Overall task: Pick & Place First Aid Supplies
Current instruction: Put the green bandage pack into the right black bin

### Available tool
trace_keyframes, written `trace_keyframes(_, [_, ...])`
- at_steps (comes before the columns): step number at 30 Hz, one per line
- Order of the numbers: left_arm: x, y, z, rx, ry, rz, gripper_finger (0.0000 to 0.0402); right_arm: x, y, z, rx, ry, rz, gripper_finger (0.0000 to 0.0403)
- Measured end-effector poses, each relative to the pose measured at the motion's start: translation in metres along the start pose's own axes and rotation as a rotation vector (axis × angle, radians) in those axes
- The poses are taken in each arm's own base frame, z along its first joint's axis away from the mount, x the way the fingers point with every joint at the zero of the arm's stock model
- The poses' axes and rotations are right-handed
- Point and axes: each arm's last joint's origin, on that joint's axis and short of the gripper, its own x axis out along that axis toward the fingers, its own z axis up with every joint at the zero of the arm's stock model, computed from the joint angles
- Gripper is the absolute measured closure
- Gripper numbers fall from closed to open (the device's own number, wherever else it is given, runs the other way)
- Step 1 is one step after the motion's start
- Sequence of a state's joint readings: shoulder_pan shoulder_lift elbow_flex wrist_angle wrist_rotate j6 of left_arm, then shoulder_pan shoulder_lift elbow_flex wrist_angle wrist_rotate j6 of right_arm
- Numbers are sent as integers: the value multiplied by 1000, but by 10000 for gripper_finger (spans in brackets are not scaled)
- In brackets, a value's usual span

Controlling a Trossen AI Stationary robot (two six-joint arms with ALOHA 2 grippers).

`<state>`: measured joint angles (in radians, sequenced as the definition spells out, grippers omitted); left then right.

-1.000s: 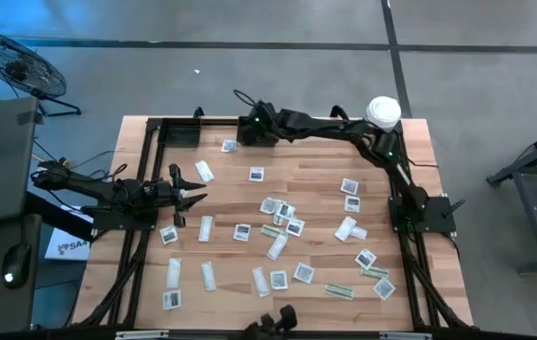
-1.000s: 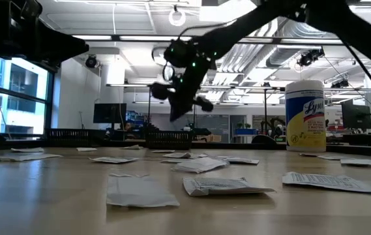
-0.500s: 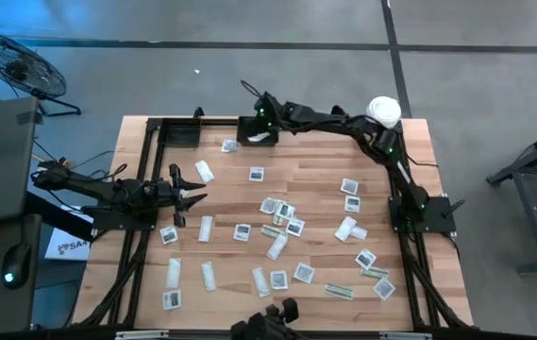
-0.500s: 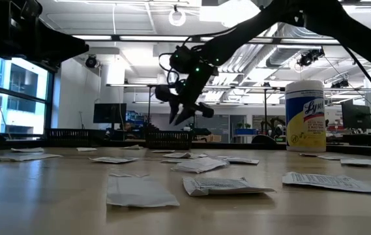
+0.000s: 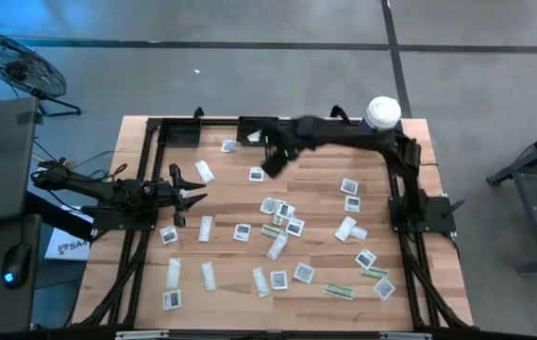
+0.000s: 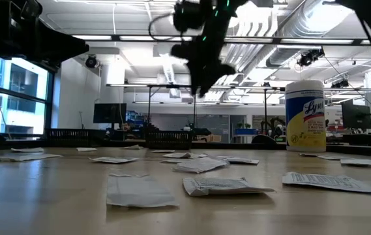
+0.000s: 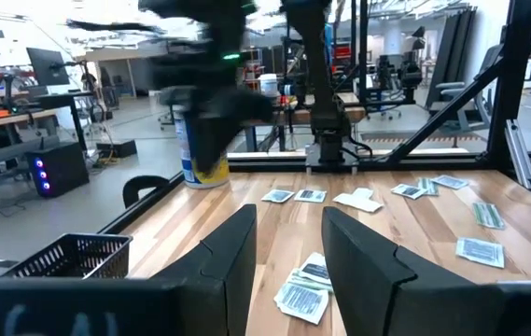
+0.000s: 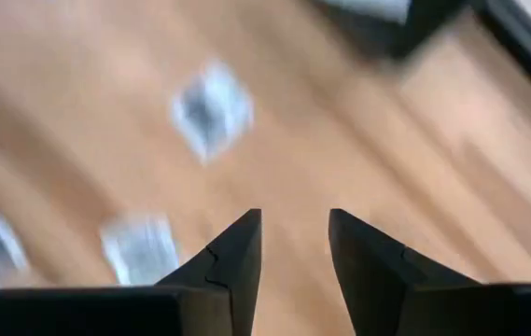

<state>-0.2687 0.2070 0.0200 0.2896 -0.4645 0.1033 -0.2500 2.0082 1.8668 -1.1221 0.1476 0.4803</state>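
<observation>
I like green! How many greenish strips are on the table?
4 greenish strips: two in the middle among white packets, two close together farther right. More may hide under packets.

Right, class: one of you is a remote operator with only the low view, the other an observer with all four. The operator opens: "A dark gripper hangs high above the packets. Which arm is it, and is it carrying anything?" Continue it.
Observer: It is the right gripper, over the table's far half. Its wrist view shows the fingers apart with nothing between them.
Operator: What lies nearest it?
Observer: From above, a white square packet right beside it.
Operator: And the other arm?
Observer: The left gripper waits at the table's left edge, open and empty.
</observation>
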Motion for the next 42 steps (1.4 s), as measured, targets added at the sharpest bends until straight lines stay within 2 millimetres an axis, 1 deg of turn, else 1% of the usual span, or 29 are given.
trace_keyframes(3, [0,0,0,1,0,2,280,-11,24,-37,-68,113,-157,281])
trace_keyframes(5, [0,0,0,1,0,2,280,-17,38,-62,-79,166,-254,281])
trace_keyframes(7, [0,0,0,2,0,4,280,-21,49,-83,-63,191,-296,282])
trace_keyframes(9, [0,0,0,1,-2,10,280,-20,59,-105,-57,204,-299,284])
trace_keyframes(13, [0,1,1,1,-4,19,280,-17,66,-150,-38,255,-262,285])
trace_keyframes(17, [0,1,1,1,-3,29,280,-6,71,-191,-72,311,-175,285])
trace_keyframes(20, [0,1,1,13,-2,46,280,2,75,-219,-126,372,-151,285])
trace_keyframes(23, [0,2,1,25,-6,68,280,12,73,-241,-121,431,-172,285])
trace_keyframes(26, [0,3,4,30,-33,82,280,22,67,-254,-99,459,-204,285])
trace_keyframes(29, [0,3,8,38,-63,89,280,33,61,-258,-95,463,-209,285])
trace_keyframes(37, [-1,4,10,51,-85,95,280,56,45,-250,-60,481,-158,286])
trace_keyframes(42, [-1,4,10,66,-84,96,280,62,43,-246,-78,505,-99,286])
